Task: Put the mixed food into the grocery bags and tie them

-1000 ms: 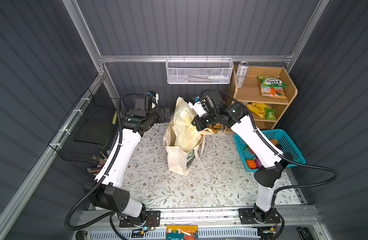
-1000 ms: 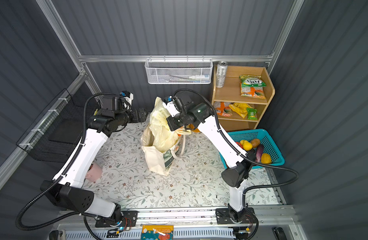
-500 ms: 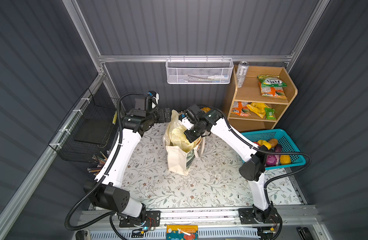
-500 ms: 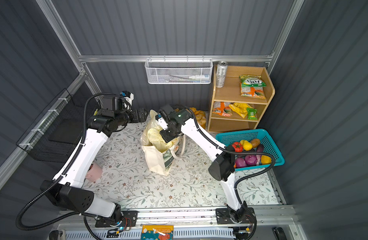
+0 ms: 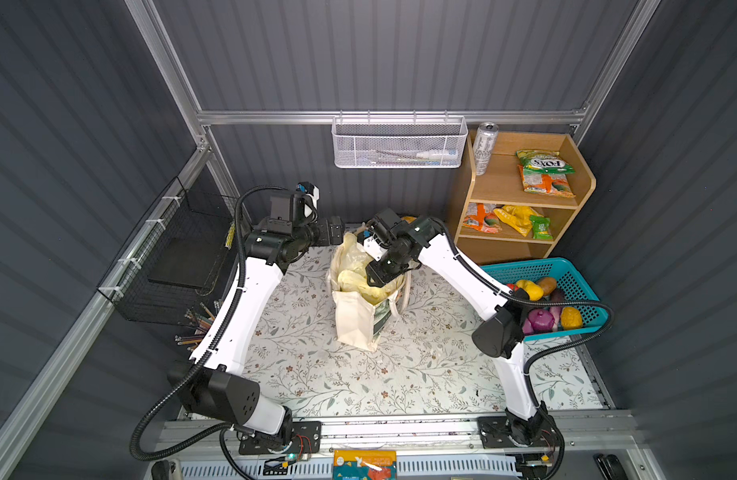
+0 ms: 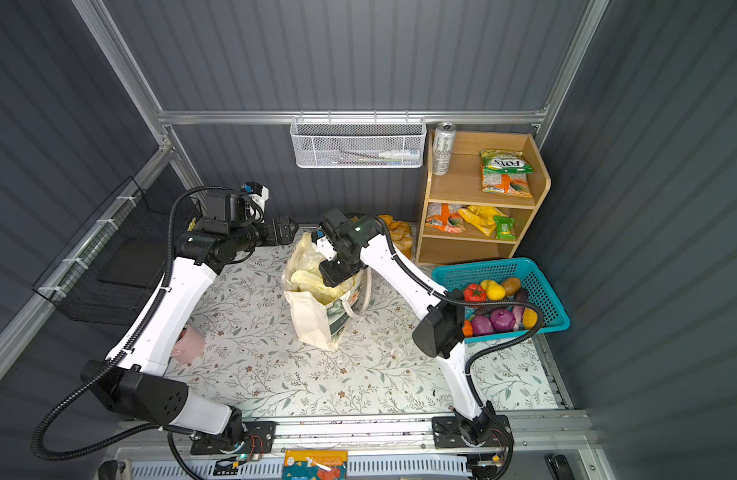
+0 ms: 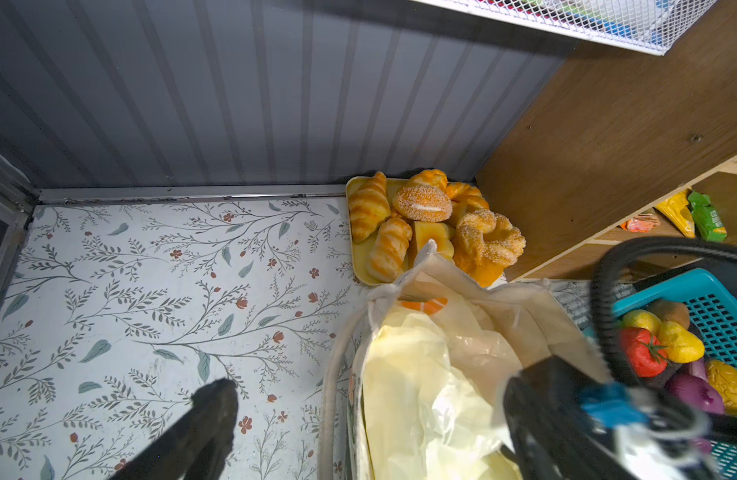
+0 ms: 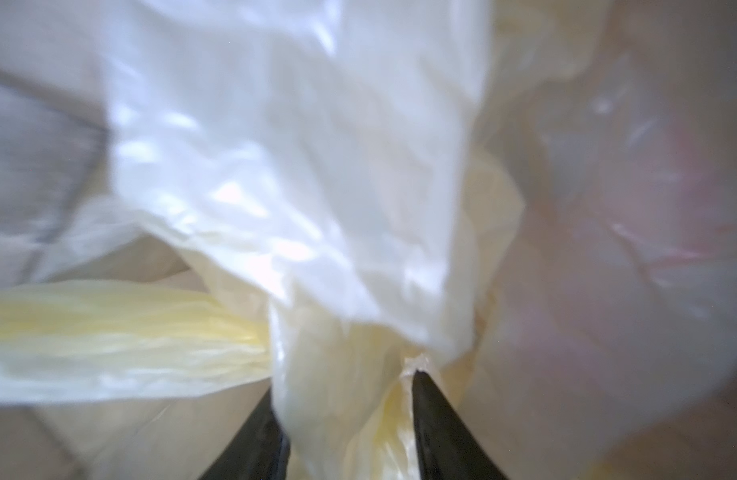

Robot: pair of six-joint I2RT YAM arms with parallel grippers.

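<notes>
The cream canvas tote (image 5: 352, 324) stands on the floral surface (image 5: 400, 374), thin pale-yellow plastic bag (image 5: 350, 282) tucked inside; the right tool (image 8: 342, 384) has dropped in and just let go, jaws half apart; left tool (image 6: 292, 232) wide, empty; behind, the tall white drink can (image 5: 484, 147) waits on its wooden shelf (image 5: 504, 187), unpacked.

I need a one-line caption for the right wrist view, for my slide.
Right gripper, jaws apart, straddling a fold of the translucent pale-yellow plastic bag, seen close and blurred.

White arms (image 5: 250, 299), black joints (image 5: 497, 332), ribbed black cables (image 5: 150, 419), dark fingers (image 8: 441, 428).
</notes>
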